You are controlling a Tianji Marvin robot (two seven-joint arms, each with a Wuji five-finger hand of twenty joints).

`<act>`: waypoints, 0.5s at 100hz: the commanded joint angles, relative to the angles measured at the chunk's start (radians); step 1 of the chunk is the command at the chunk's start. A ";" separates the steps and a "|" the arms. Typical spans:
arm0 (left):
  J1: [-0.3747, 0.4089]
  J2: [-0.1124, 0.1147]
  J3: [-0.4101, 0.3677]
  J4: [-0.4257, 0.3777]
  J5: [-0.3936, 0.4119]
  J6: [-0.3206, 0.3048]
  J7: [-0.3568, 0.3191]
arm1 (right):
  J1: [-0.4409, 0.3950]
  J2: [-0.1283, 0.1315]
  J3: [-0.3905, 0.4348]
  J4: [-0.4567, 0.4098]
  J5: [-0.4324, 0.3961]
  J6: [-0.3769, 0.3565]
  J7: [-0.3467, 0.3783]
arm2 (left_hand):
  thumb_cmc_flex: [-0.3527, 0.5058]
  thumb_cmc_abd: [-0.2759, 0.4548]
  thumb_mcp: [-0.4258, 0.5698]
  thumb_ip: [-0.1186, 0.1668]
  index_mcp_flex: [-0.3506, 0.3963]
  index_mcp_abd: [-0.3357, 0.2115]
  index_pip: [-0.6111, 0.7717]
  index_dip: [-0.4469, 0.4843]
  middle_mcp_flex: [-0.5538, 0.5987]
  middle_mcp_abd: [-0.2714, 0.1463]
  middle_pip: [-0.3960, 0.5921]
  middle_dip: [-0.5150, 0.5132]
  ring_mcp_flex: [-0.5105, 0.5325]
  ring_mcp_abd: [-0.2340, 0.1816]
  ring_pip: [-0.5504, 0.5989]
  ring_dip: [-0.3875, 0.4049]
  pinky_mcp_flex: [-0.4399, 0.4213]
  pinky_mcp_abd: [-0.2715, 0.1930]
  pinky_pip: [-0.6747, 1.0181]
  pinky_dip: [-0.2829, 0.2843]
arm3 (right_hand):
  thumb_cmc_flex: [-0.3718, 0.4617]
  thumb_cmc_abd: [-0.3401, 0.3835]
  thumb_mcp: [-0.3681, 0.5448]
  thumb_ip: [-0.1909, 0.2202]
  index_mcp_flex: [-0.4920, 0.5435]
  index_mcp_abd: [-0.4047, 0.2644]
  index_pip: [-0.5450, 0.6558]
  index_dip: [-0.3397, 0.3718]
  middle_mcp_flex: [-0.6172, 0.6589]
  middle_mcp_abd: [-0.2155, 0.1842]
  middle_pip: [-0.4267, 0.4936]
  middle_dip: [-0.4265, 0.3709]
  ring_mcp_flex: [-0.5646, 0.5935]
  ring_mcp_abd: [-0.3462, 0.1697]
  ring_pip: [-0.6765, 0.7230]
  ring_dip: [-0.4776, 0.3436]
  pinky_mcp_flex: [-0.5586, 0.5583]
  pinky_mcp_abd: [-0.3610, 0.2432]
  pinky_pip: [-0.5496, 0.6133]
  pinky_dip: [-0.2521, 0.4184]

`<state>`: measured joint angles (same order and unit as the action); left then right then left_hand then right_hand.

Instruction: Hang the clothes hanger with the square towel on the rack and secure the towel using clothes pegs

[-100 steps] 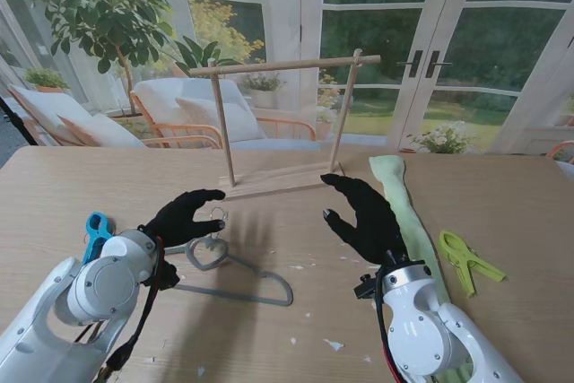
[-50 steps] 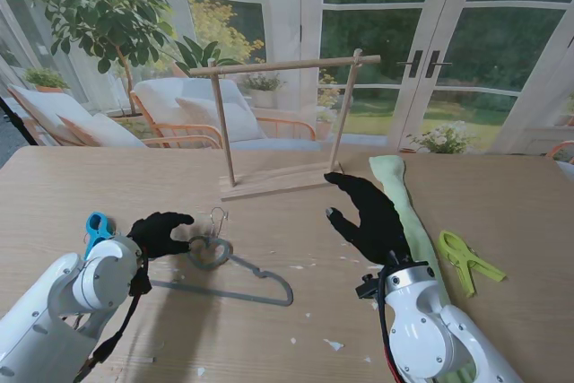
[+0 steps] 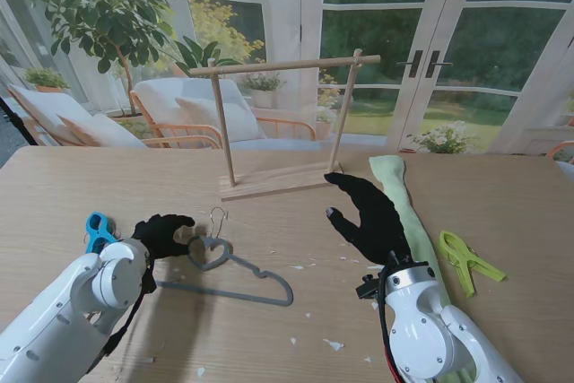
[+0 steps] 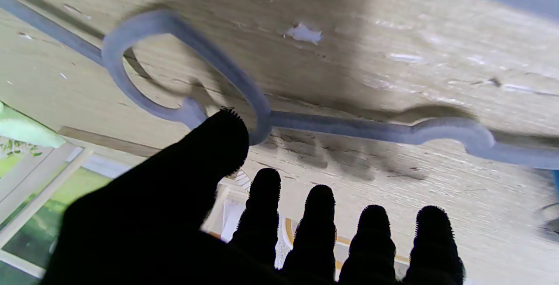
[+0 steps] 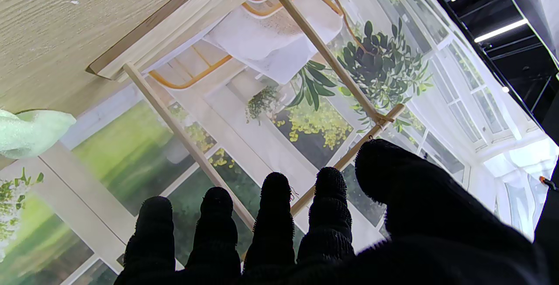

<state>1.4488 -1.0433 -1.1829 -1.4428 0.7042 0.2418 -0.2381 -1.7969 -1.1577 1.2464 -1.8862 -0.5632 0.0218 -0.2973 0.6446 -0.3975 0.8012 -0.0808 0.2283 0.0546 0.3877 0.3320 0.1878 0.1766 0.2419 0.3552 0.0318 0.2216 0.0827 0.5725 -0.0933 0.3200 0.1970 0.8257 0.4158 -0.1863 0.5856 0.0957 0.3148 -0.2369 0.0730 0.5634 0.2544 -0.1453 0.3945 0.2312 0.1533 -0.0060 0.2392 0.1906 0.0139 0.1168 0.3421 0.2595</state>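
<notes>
Currently the grey plastic clothes hanger point(image 3: 235, 272) lies flat on the pale wood-grain bench point(image 3: 502, 204), its metal hook point(image 3: 216, 216) pointing toward the wooden rack point(image 3: 285, 123) that stands at the far middle of the bench. Left robot hand point(image 3: 163, 233), black-gloved: low beside the hanger's heart-shaped neck loop, fingers apart, nothing held. Left wrist view puts the thumb tip point(image 4: 220, 139) at the loop's edge point(image 4: 183, 64); contact uncertain. Right robot hand point(image 3: 368, 213): raised over the bench, fingers spread, empty, near the rack's right post. Just to its right, a light green towel point(image 3: 402, 199) lies in a long bunched strip, running from near the rack base toward me. Lime green plastic peg point(image 3: 466, 258) right of the towel, apart from it. Blue plastic peg point(image 3: 96, 229) at the left, just beside the left forearm. Small white flecks point(image 3: 333, 344) scattered on the bench.
</notes>
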 commanded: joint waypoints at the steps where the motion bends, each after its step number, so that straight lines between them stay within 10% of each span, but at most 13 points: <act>1: -0.010 -0.014 0.009 0.018 -0.006 -0.002 0.001 | -0.006 -0.008 -0.003 -0.003 0.000 0.001 0.010 | -0.011 -0.022 0.041 -0.023 -0.023 -0.039 0.016 0.016 -0.014 -0.027 -0.015 0.020 -0.005 0.001 0.016 0.019 0.002 0.002 0.018 0.016 | -0.009 -0.009 0.010 -0.037 0.006 0.000 0.004 0.012 0.008 0.001 0.004 0.002 -0.024 -0.016 0.007 0.007 0.007 0.007 -0.012 0.351; 29: -0.063 -0.027 0.066 0.084 -0.072 0.026 0.031 | -0.004 -0.008 -0.003 -0.002 0.001 0.004 0.014 | 0.050 -0.035 0.072 -0.025 0.042 -0.044 0.210 0.125 -0.006 -0.027 0.011 0.050 0.000 0.000 0.030 0.042 0.011 0.003 0.019 0.027 | -0.009 -0.009 0.012 -0.039 0.007 0.002 0.008 0.016 0.007 0.001 0.006 0.003 -0.025 -0.016 0.006 0.007 0.007 0.005 -0.012 0.350; 50: -0.084 -0.040 0.096 0.118 -0.113 0.028 0.064 | -0.002 -0.008 -0.003 0.000 0.002 0.004 0.014 | 0.151 -0.065 0.077 -0.054 0.050 -0.033 0.557 0.411 0.002 -0.026 0.066 0.081 0.008 0.003 0.060 0.057 0.023 0.007 0.022 0.032 | -0.010 -0.009 0.013 -0.039 0.007 0.004 0.010 0.019 0.007 0.002 0.007 0.004 -0.024 -0.016 0.007 0.007 0.007 0.005 -0.012 0.350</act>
<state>1.3657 -1.0694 -1.0933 -1.3370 0.5987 0.2759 -0.1716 -1.7955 -1.1578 1.2458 -1.8846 -0.5628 0.0225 -0.2957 0.7349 -0.4249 0.8586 -0.0820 0.2554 0.0331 0.8543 0.6639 0.1869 0.1760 0.2606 0.4089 0.0321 0.2216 0.1209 0.6092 -0.0926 0.3307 0.1975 0.8398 0.4158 -0.1865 0.5858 0.0880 0.3151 -0.2358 0.0779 0.5747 0.2545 -0.1449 0.3945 0.2312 0.1533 -0.0056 0.2395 0.1908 0.0216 0.1170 0.3421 0.2595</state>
